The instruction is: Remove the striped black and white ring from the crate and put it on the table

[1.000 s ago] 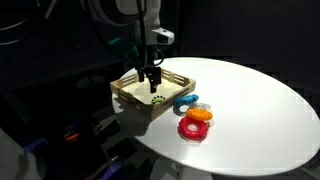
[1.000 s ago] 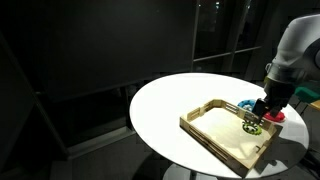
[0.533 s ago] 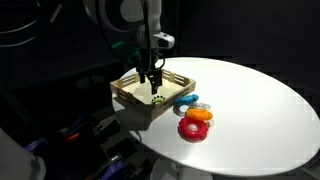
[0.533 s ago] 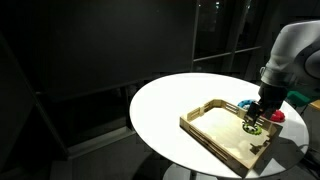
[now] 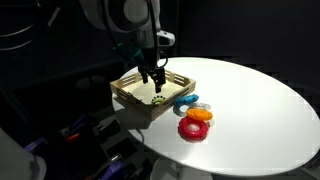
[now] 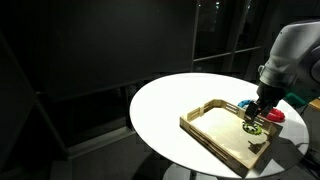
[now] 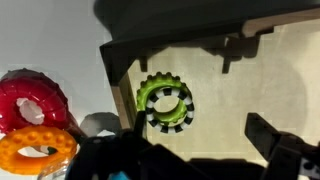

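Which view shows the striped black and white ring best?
Wrist view: the striped black and white ring lies close up in the crate, stripes clear. Both exterior views show it smaller, below the gripper.

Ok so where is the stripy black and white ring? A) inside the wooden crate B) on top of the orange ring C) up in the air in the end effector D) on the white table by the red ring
A: the wrist view shows the striped black and white ring lying on the floor of the crate, overlapping a yellow-green ring.
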Controlling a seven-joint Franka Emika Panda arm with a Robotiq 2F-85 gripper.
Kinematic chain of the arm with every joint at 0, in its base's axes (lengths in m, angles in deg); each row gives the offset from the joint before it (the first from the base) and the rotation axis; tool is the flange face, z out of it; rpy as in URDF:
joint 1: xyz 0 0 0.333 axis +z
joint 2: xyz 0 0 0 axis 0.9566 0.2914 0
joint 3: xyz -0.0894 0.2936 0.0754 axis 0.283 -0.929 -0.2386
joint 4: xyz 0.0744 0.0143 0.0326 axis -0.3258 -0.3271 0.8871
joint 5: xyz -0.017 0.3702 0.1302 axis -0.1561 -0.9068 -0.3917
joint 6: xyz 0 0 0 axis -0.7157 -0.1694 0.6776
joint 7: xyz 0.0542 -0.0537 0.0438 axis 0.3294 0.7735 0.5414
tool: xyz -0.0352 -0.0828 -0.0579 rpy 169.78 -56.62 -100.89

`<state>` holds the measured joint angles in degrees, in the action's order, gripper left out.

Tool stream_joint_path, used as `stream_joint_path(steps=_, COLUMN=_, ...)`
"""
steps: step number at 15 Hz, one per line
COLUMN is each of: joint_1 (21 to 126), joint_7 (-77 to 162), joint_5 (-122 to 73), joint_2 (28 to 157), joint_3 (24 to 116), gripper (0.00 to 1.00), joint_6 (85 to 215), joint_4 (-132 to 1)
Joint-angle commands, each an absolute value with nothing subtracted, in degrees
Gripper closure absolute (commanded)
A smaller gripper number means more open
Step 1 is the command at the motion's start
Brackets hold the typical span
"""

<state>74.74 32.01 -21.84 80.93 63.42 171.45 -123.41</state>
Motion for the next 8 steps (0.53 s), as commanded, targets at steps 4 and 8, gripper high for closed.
stream_joint_path(steps=4, joint_1=76.6, joint_7=30.7, joint_5=-21.4, joint_2=84.5, joint_3=64.3, gripper=0.0, joint_6=176.1, joint_4=-122.8)
stream_joint_path(steps=8, joint_1=77.3, joint_7=30.9, joint_5=-21.7, joint_2=87.2, joint_3=65.0, gripper=0.0, joint_6=177.6, joint_4=-122.2)
